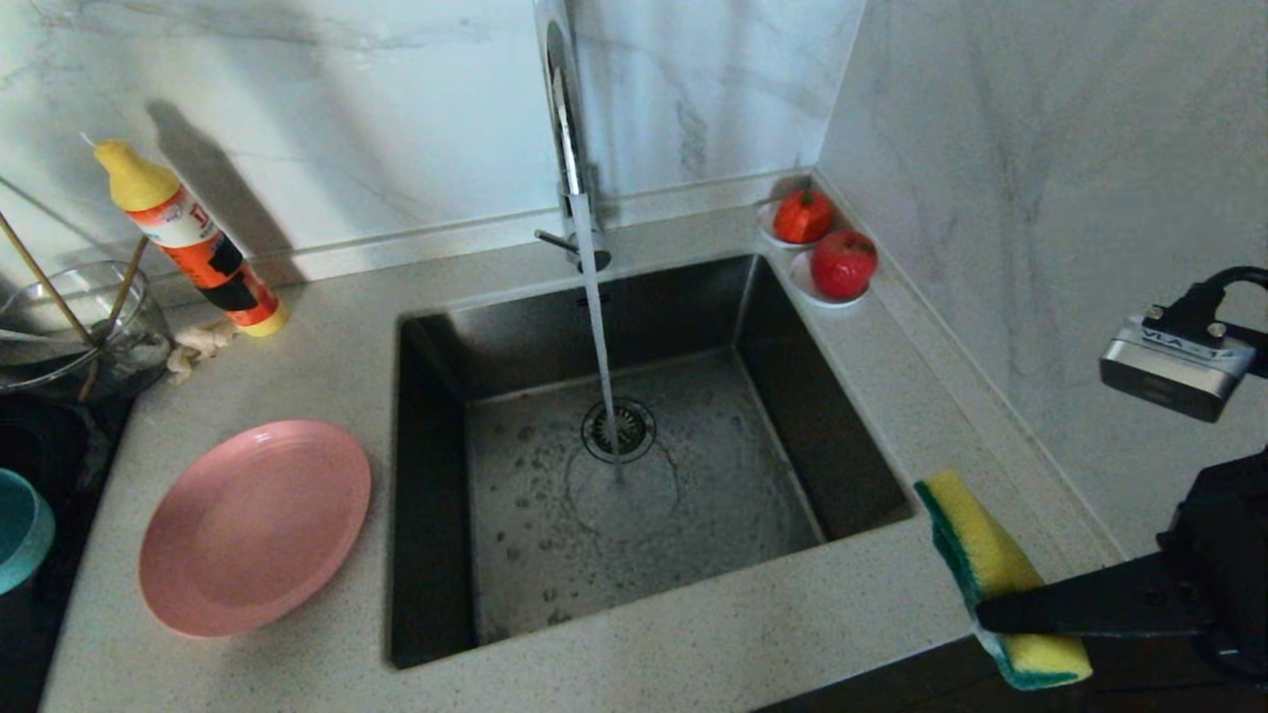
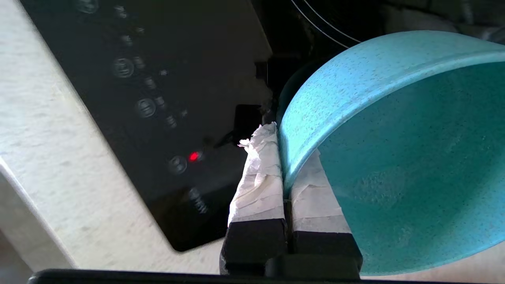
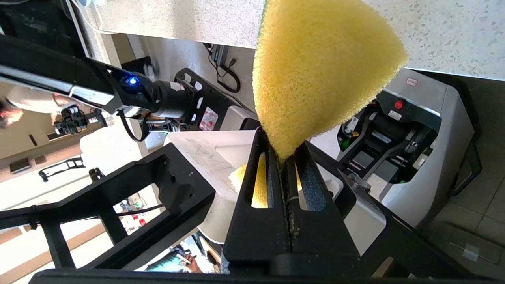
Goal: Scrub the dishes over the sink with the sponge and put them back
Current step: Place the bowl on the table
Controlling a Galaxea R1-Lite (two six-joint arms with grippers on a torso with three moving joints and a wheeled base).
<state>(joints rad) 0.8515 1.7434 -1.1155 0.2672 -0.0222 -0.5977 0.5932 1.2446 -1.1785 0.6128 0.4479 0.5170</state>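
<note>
A teal-blue bowl hangs tilted over the black cooktop, and my left gripper is shut on its rim, one taped finger inside and one outside. In the head view only the bowl's edge shows at far left. The pink plate lies on the counter left of the sink, where water runs from the tap onto the drain. Two chopsticks stand in a glass bowl. My right gripper is shut on the yellow sponge past the sink's front right corner.
A yellow-capped detergent bottle leans by the back wall, with a knobbly piece of ginger at its foot. The glass bowl sits at far left behind the cooktop. Two white saucers with red fruit occupy the back right corner.
</note>
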